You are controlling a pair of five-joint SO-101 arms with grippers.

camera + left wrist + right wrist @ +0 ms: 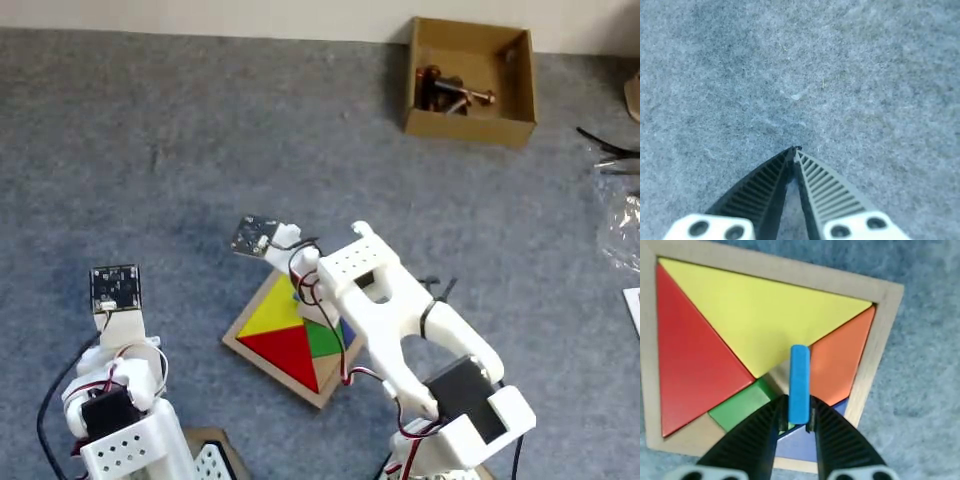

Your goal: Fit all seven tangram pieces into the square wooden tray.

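— In the square wooden tray (790,276), how much is seated?

— 5 pieces lie flat: a large yellow triangle (765,315), a large red triangle (690,355), an orange piece (840,365), a green piece (737,410) and a violet-blue piece (796,442). A 6th, the blue piece (800,380), stands on edge over the middle, clamped between the right gripper's (798,405) fingers.

— So what is left?

— By my count, laying that blue piece flat and placing a 7th. Bare wood shows just beside the blue piece, where yellow, green and orange meet, and again at the corner below the red triangle.

— Where is the 7th?

— I cannot find it. In the high view the right arm covers much of the tray, and the wrist view cuts off 1 corner behind the fingers.

— And the other arm?

— The left gripper (795,150) hangs over the grey carpet (790,60), well apart from the tray, its fingers pressed together on nothing.

— Can you tell the blue piece's shape?

— No, I see it edge-on.
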